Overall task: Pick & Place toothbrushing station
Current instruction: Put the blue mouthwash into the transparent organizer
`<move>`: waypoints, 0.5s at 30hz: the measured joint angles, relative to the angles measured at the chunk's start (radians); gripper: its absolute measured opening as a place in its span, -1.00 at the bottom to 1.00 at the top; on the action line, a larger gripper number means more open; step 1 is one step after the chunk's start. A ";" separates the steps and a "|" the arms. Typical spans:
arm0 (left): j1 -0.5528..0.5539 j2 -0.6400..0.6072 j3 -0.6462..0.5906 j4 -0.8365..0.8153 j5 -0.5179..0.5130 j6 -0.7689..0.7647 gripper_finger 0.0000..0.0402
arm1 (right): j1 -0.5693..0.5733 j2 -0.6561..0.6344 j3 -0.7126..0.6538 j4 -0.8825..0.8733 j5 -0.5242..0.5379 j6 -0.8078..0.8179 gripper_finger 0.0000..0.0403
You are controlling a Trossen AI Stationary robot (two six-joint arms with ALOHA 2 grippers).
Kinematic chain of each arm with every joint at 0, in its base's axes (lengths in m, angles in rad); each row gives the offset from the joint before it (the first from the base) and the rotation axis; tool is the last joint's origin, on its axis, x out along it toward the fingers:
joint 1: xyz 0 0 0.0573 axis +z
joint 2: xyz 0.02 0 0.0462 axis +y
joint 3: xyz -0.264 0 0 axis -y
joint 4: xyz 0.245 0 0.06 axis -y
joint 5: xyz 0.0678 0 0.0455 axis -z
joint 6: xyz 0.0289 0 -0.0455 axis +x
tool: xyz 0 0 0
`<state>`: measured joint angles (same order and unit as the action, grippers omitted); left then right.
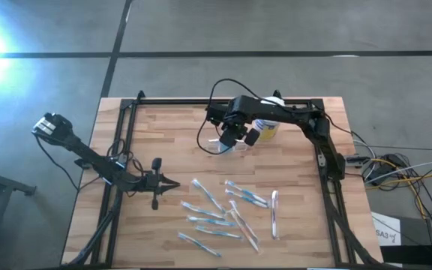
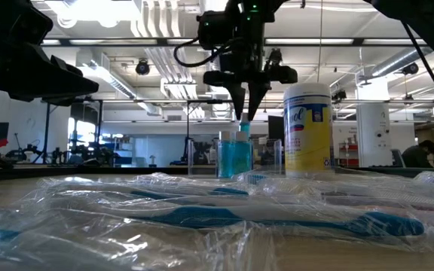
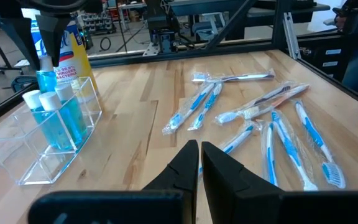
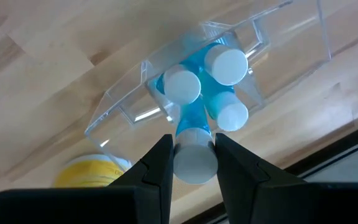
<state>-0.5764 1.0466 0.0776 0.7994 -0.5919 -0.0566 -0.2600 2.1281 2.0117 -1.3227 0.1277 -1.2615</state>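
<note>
right wrist view, right gripper (image 4: 192, 163) clamping blue bottle (image 4: 194, 149), over toothbrushing station (image 4: 278, 37)

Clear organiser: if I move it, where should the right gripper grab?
Probably the bare end compartment's thin upright wall of the clear organiser, from straight above. The blue bottles crowd the middle compartment, where the right gripper holds one.
</note>
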 joint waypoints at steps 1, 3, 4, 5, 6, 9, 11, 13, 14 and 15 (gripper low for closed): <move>0.000 0.000 0.000 0.000 0.000 0.000 -0.88 | -0.001 0.000 -0.006 0.007 -0.001 -0.002 -0.57; 0.000 0.000 0.000 0.000 0.000 0.000 -0.88 | -0.002 0.000 -0.020 0.024 -0.001 -0.003 -0.57; 0.000 0.000 0.000 0.000 0.000 -0.001 -0.88 | -0.003 0.000 -0.026 0.033 -0.001 -0.002 -0.57; 0.000 0.000 0.000 0.000 0.000 -0.002 -0.88 | -0.004 0.000 -0.031 0.043 -0.001 -0.003 -0.56; 0.000 0.000 0.000 0.000 0.000 -0.004 -0.88 | -0.005 0.000 -0.036 0.052 -0.002 -0.005 -0.56; 0.000 0.000 0.000 -0.001 0.000 -0.004 -0.88 | -0.009 0.000 -0.051 0.073 -0.008 -0.007 -0.56; 0.000 0.000 0.000 -0.001 0.000 -0.004 -0.88 | -0.010 0.000 -0.063 0.086 -0.009 -0.007 -0.56; 0.000 0.000 0.000 -0.002 0.000 -0.004 -0.88 | -0.010 0.000 -0.073 0.094 -0.008 -0.007 -0.56; 0.000 0.000 0.000 -0.002 0.000 -0.004 -0.88 | -0.010 0.000 -0.081 0.102 -0.008 -0.006 -0.56; 0.000 0.000 0.000 -0.002 0.000 -0.005 -0.88 | -0.010 0.000 -0.088 0.109 -0.009 -0.007 -0.56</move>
<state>-0.5766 1.0466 0.0776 0.7978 -0.5919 -0.0612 -0.2699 2.1277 1.9233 -1.2133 0.1186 -1.2682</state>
